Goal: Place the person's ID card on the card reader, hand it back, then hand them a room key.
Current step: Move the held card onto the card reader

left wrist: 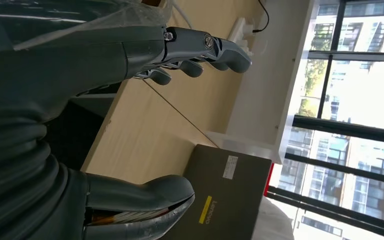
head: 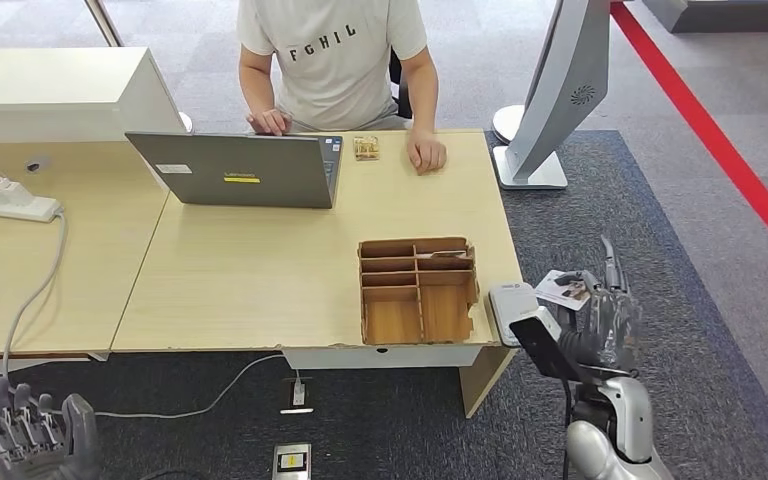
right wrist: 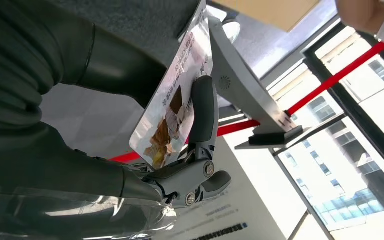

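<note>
Off the table's near right corner, your right hand [head: 605, 315] pinches the ID card [head: 563, 288] just above and right of the white card reader [head: 516, 310]. Your left hand [head: 30, 432] hangs low at near left, fingers apart, holding nothing. Another card [head: 367, 148] lies far, by the person's hand [head: 426, 153].

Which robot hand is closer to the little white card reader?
Right. The right hand, holding a card, hovers just beside the card reader. The left hand hangs low, far across the table.
</note>
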